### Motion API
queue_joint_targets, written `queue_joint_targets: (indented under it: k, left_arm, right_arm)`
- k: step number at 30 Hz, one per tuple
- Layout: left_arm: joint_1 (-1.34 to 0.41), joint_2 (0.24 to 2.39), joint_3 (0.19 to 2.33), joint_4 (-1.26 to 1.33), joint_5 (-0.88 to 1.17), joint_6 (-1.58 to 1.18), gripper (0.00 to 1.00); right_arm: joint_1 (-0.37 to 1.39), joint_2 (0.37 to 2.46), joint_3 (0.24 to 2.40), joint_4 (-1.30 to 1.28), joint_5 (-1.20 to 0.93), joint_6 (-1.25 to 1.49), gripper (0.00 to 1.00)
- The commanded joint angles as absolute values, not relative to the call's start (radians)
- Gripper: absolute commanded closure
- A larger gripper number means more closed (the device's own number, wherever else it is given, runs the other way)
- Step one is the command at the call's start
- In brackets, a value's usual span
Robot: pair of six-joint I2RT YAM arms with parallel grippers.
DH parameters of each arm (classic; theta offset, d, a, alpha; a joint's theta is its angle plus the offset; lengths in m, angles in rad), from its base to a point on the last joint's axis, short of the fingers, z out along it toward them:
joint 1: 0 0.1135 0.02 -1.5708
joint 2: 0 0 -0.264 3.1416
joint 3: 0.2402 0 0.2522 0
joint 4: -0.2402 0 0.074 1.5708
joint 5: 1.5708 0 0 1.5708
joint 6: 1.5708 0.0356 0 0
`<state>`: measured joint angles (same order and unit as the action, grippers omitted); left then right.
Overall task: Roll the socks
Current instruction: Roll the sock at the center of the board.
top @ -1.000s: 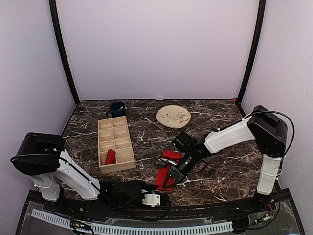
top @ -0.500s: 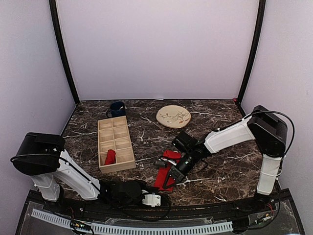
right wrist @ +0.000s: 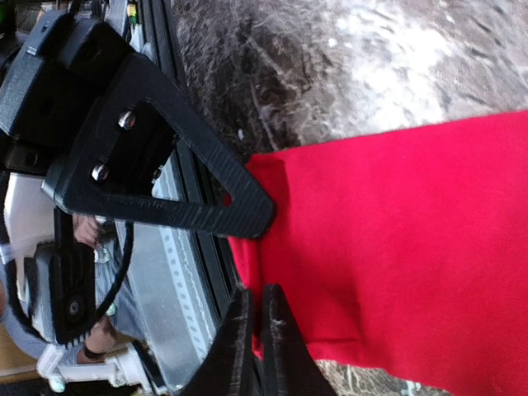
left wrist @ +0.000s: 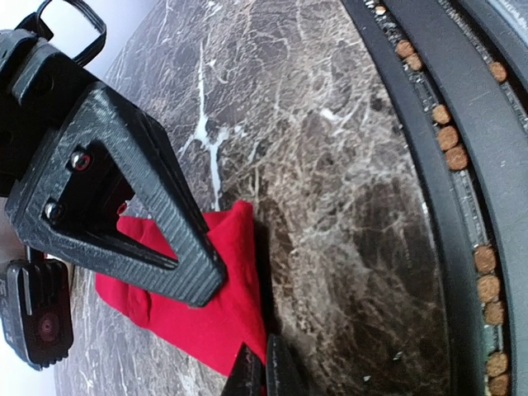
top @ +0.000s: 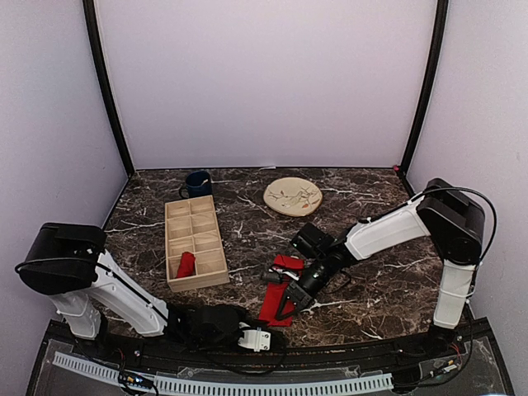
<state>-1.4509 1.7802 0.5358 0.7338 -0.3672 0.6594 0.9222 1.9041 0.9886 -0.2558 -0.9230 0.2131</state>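
Note:
One red sock [top: 271, 310] lies stretched on the marble table near the front edge. Its near end shows in both wrist views [left wrist: 206, 330] [right wrist: 396, 239]. My right gripper [top: 286, 307] [right wrist: 254, 330] is shut on the sock's edge, and red cloth shows between its tips. My left gripper [top: 268, 328] [left wrist: 262, 367] comes in low along the front rail. It is shut on the sock's near corner, a short way from the right gripper. Each wrist view shows the other gripper's black triangular finger [left wrist: 140, 206] [right wrist: 165, 173] touching the sock. A second red sock [top: 186, 264] sits bundled in the wooden box.
A wooden compartment box [top: 196, 216] stands left of centre. A dark blue mug [top: 198, 183] is behind it, and a round beige plate [top: 293, 196] sits at the back. The black rail [left wrist: 462, 206] runs along the table's front edge, right beside the sock.
My left gripper has closed at the sock's near corner. The right gripper has stayed in place, and the sock now lies a little straighter.

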Motion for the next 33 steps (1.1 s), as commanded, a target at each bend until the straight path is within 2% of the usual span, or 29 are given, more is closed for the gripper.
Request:
queue_joint_targets:
  k: [1, 3, 4, 7, 24, 33]
  left_arm:
    - [-1.441, 1.731, 0.562, 0.608, -0.289, 0.609, 1.0]
    - [-1.426, 1.721, 0.577, 0.564, -0.252, 0.588, 1.0]
    - [-1.395, 1.698, 0.612, 0.472, -0.182, 0.562, 1.0]
    - [-1.363, 1.682, 0.649, 0.387, -0.119, 0.543, 1.0]
    - [-1.253, 1.73, 0.855, 0.026, 0.216, 0.48, 1.0]
    - [-1.204, 1.794, 0.937, -0.086, 0.35, 0.453, 1.0]
  right_arm:
    - [0.917, 1.887, 0.96, -0.25, -0.907, 0.206, 0.87]
    - [0.917, 1.876, 0.947, -0.253, -0.887, 0.202, 0.77]
    - [0.917, 1.846, 0.923, -0.259, -0.839, 0.195, 0.66]
    - [0.917, 1.816, 0.903, -0.249, -0.798, 0.197, 0.62]
    - [0.932, 1.55, 0.692, -0.058, -0.41, 0.271, 0.56]
    - [1.041, 1.458, 0.629, -0.019, -0.222, 0.252, 0.56]
